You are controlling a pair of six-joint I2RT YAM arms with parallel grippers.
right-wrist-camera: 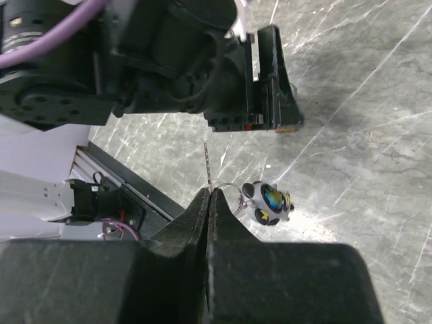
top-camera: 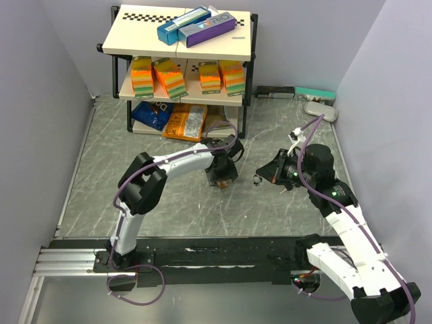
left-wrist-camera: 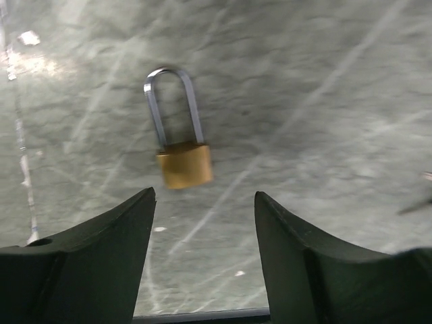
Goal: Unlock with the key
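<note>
The padlock [left-wrist-camera: 184, 164] has a squat brass body and a long silver shackle [left-wrist-camera: 165, 70]. It lies flat on the grey marbled tabletop [left-wrist-camera: 324, 101], and both shackle legs seem to meet the body, though the view is blurred. The key [right-wrist-camera: 208, 162] shows edge-on as a thin blade, pinched in the closed right tool [right-wrist-camera: 208, 197]. Its ring [right-wrist-camera: 233, 194] carries a small white charm [right-wrist-camera: 268, 202] with a coloured face.
</note>
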